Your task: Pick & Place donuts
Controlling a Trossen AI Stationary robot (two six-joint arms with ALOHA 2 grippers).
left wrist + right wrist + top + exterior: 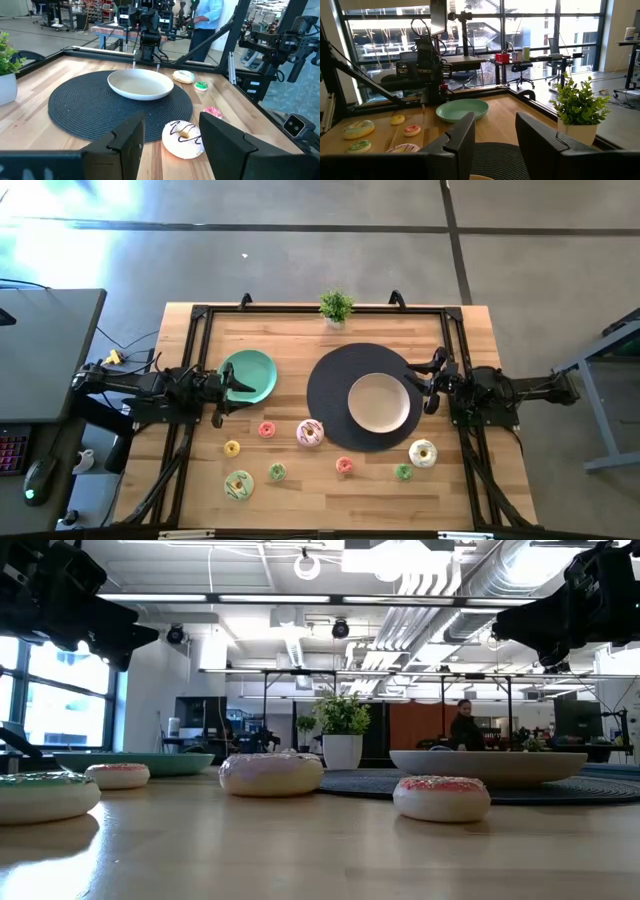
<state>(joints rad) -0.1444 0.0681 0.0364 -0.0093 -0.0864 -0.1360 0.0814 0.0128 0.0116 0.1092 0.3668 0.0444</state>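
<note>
Several small toy donuts lie flat on the wooden table's near half: a pink-and-white one (310, 433), small pink ones (266, 430) (344, 465), a yellow one (232, 448), small green ones (277, 472) (403, 472), a larger pale green one (239, 485) and a white one (423, 452). My left gripper (240, 387) hovers open and empty at the table's left, over the near edge of the teal plate (250, 375). Its wrist view (172, 122) looks over the pink-and-white donut (183, 139). My right gripper (425, 387) (495, 122) hovers open and empty at the right, beside the beige plate (379, 402).
The beige plate rests on a round dark mat (335, 395) in the table's middle. A small potted plant (336, 307) stands at the far edge. A dark frame (200, 320) runs along the table's sides. People show in the room beyond the table (202, 15).
</note>
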